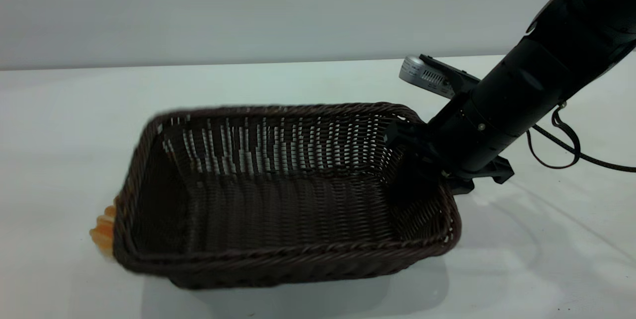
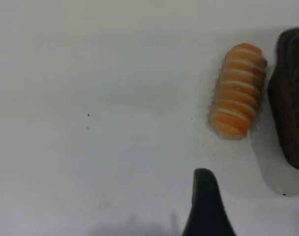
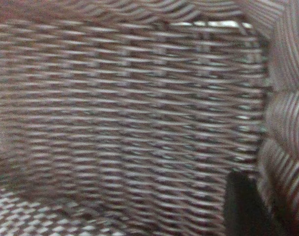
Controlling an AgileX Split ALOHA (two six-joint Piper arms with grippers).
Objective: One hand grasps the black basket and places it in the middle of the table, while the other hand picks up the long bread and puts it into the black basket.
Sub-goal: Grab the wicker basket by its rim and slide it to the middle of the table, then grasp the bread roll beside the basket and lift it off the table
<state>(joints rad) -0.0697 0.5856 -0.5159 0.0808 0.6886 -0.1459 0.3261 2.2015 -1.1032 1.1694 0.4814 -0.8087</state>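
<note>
Evidently the right gripper (image 1: 422,160) is opening its fingers on the dark woven wicker basket's (image 1: 278,259) end wall to let it go on the white table (image 1: 521,259), the small ridged orange bun (image 2: 237,90) lying just beside the far end; the left gripper's fingers I cannot tell.

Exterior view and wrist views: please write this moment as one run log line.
right gripper: on right end of dark woven wicker basket | basket: empty | ridged golden-orange long bread: on white table, beside basket's left end | left gripper: above table near bread

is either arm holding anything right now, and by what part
The right tool is letting go of the basket at its right end wall, one finger inside. The left tool holds nothing; the bread lies on the table.
</note>
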